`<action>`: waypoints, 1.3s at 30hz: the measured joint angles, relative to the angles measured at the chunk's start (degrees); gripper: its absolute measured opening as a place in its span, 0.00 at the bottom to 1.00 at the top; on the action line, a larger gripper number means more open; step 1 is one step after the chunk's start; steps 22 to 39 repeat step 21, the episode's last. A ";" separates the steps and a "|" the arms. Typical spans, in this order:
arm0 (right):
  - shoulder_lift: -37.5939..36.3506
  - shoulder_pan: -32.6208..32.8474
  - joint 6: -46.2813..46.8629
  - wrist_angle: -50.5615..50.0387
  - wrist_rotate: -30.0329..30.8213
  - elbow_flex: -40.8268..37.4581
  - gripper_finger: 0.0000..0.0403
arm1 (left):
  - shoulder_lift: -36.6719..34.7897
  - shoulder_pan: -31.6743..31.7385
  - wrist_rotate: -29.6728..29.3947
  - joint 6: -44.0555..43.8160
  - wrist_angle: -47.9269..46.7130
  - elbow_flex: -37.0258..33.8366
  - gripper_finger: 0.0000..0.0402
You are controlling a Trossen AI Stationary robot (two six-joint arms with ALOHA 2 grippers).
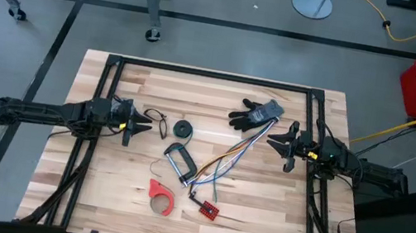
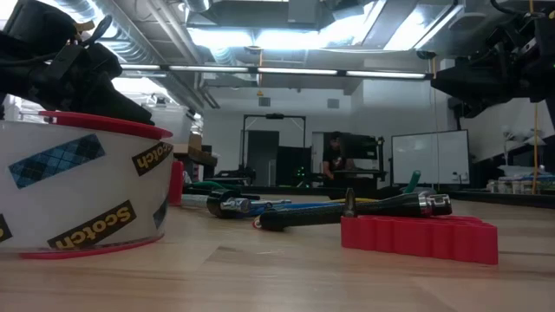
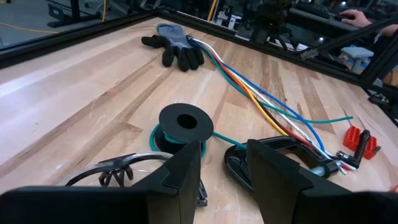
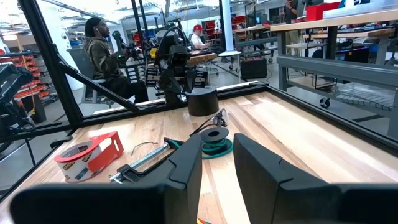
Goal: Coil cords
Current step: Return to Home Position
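Observation:
The cord is a small round black coil [image 1: 182, 131] with green turns under it. It lies flat on the wooden table [image 1: 98, 174], left of centre. It also shows in the left wrist view [image 3: 185, 123] and the right wrist view [image 4: 213, 142]. Its green tail [image 3: 219, 136] runs off along the table toward the clamp. My left gripper [image 1: 138, 125] is open and empty, hovering just left of the coil, its fingers [image 3: 183, 174] pointing at it. My right gripper [image 1: 275, 142] is open and empty at the table's right, its fingers [image 4: 184, 168] facing the coil from farther off.
Clear safety glasses [image 1: 157, 119] lie between my left gripper and the coil. A black C-clamp [image 1: 178, 162] lies near the coil. A red tape dispenser [image 1: 161, 195], a multicoloured wire bundle [image 1: 228, 157] with a red board [image 1: 207, 209] and a grey-black glove [image 1: 257, 114] lie around.

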 joint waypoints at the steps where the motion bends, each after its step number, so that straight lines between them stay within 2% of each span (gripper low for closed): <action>1: 0.00 0.00 0.00 0.00 0.00 0.00 0.24 | 0.00 0.00 0.00 -0.08 0.00 0.00 0.31; 39: 0.00 0.00 0.00 -0.02 0.00 0.00 0.24 | -0.01 0.00 0.00 -0.04 -0.01 0.00 0.31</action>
